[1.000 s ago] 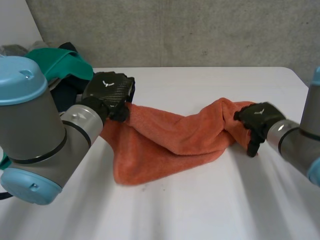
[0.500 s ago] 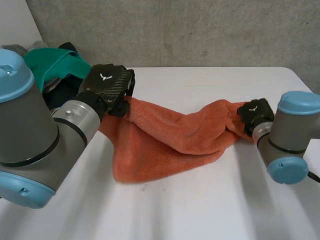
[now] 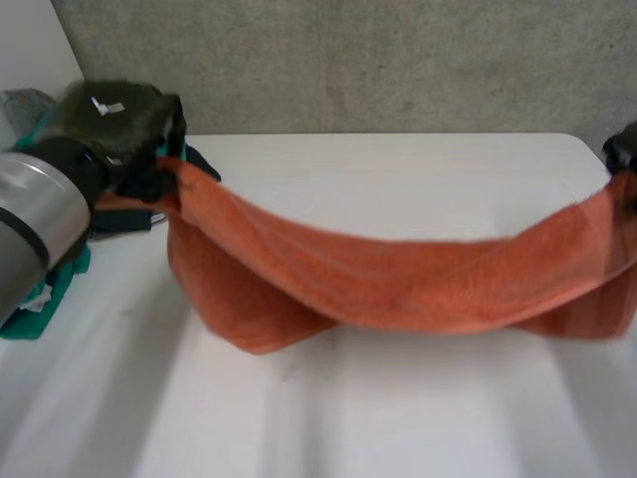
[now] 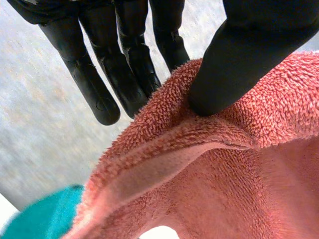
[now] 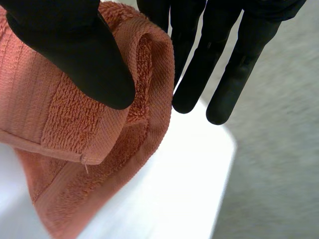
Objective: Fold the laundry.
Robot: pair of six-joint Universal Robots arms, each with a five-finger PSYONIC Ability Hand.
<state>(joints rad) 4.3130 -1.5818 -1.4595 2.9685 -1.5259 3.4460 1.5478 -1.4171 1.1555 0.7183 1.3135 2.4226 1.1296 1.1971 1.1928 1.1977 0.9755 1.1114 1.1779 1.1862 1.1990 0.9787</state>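
An orange towel [image 3: 398,284] hangs stretched above the white table [image 3: 398,169], sagging in the middle. My left hand [image 3: 114,124] holds its left end high at the table's back left. In the left wrist view the thumb [image 4: 249,55] presses the towel's hemmed edge [image 4: 209,149] against the fingers [image 4: 124,69]. My right hand [image 3: 622,149] holds the other end at the table's right edge. There the thumb [image 5: 75,55] pinches a towel corner [image 5: 99,124] against the fingers [image 5: 219,59].
A heap of other laundry, teal cloth [image 3: 45,294] and dark pieces, lies at the table's back left under my left arm [image 3: 30,234]. A grey wall [image 3: 378,60] stands behind the table. The teal cloth [image 4: 40,214] also lies below the towel.
Both hands have risen and moved apart, lifting the towel off the table and pulling it out into a long band. The right hand closed on its end of the towel.
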